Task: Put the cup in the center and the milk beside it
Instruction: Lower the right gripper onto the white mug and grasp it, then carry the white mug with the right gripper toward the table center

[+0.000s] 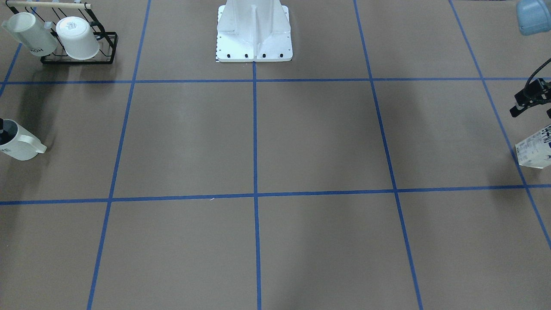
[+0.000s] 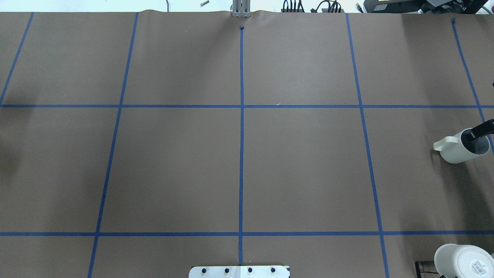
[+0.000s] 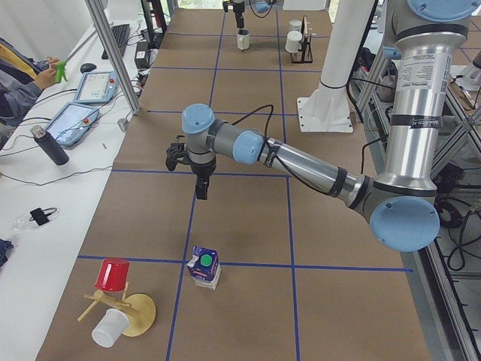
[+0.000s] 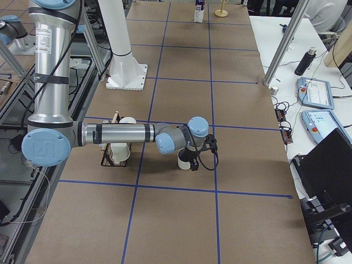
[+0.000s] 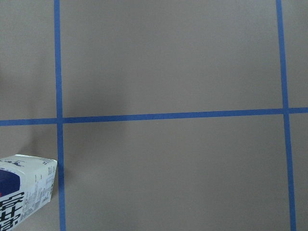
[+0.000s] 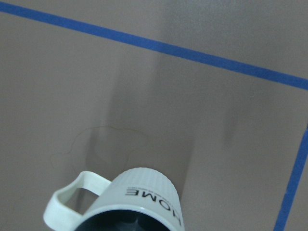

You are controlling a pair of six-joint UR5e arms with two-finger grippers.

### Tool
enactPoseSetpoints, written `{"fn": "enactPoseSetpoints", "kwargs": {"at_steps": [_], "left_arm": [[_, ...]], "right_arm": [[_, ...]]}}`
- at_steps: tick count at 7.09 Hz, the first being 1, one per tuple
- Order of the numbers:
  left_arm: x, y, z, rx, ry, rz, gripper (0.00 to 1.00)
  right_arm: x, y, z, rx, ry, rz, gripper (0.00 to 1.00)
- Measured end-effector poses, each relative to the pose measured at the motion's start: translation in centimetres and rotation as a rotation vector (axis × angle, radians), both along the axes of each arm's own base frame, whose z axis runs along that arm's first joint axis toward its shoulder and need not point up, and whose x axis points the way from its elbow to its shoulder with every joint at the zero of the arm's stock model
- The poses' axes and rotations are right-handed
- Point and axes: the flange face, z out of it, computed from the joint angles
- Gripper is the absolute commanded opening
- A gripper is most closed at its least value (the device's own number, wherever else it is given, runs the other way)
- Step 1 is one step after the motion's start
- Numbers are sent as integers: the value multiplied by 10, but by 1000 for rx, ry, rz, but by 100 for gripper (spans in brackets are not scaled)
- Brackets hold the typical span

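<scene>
1. Front view: the white ceramic mug with a dark grey inside [image 1: 23,144] sits far out on my right side. One black finger of my right gripper [image 1: 1,129] is just above it. The small blue and white milk carton [image 1: 536,148] is far out on my left side, with my left gripper [image 1: 516,111] near it.
2. Overhead view: My right gripper is not squeezing the mug.
3. Left side view: the carton stands upright, green cap on top. My left gripper hangs above the brown paper table [image 3: 240,218]. It is wide open.
4. Right side view: two more white mugs [image 4: 127,121] sit in a black wire rack [image 4: 103,163] near my mug.
5. Left wrist view: the carton is beside a blue tape line [image 5: 59,144].
6. Right wrist view: the mug says "HOME".
</scene>
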Motion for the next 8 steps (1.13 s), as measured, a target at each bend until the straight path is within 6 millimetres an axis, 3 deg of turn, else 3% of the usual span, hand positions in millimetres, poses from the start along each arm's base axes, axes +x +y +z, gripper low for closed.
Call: {"fn": "enactPoseSetpoints", "kwargs": {"at_steps": [1, 2, 5, 6, 7, 8], "left_arm": [[0, 0, 0, 0, 0, 0, 98], [0, 0, 0, 0, -1, -1, 98], [0, 0, -1, -13, 2, -13, 98], [0, 0, -2, -11, 3, -14, 98], [0, 1, -3, -9, 4, -13, 98], [0, 1, -4, -8, 4, -13, 98]], "right_arm": [[-2, 2, 3, -5, 4, -6, 9], [-4, 3, 7, -9, 10, -10, 0], [-7, 3, 7, 1, 17, -21, 0], [-8, -1, -8, 29, 7, -21, 0], [-18, -11, -38, 85, -12, -30, 0], [-47, -30, -84, 163, -31, -59, 0]]}}
